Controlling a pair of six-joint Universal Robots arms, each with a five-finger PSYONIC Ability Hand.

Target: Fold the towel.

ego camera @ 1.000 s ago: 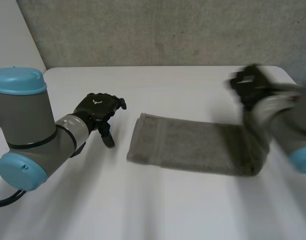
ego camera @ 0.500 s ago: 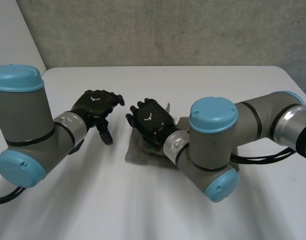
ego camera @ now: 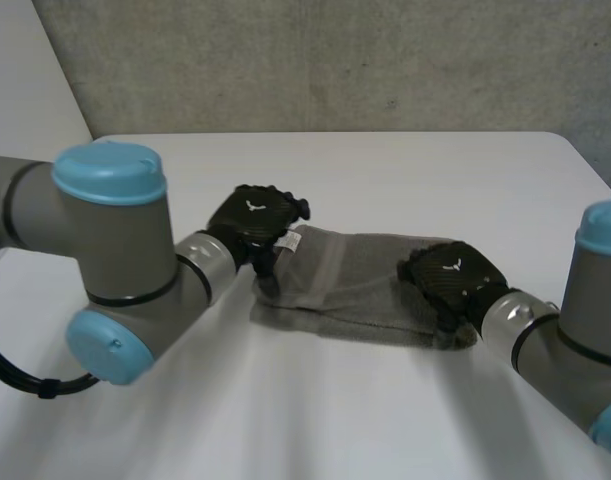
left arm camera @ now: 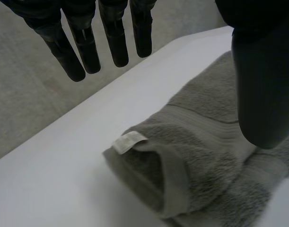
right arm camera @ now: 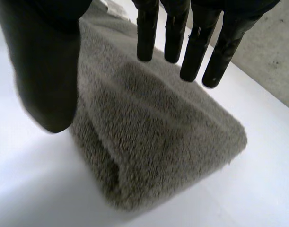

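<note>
lying lengthwise across the middle of the white table point(ego camera: 385, 165), the grey towel point(ego camera: 360, 285) is shown already doubled over into a thick band, its long axis running from one arm to the other. the left hand point(ego camera: 253, 218) is placed at the towel's hemmed end, where a small white label point(left arm camera: 129, 142) is sewn at the corner; the right hand point(ego camera: 447, 278) is placed over the opposite, rounded fold end. each end is thus met by its nearer hand. in the left wrist view the fingers point(left arm camera: 85, 49) are seen straight and spread well away from the thumb point(left arm camera: 260, 80), with nothing held; the towel lies below and between them. in the right wrist view the fingers point(right arm camera: 196, 42) are likewise straight, the thumb point(right arm camera: 45, 71) set wide, and the plush fold is seen under the palm, ungrasped; whether it is touched cannot be told. the cloth is a deep-piled terry, soft and matte, with a flat woven band and a stitched hem at the label end; the layers are loosely stacked, edges not quite aligned. a further fold end to end is judged the likely next step, for which one short end would be pinched and carried towards the other.
</note>
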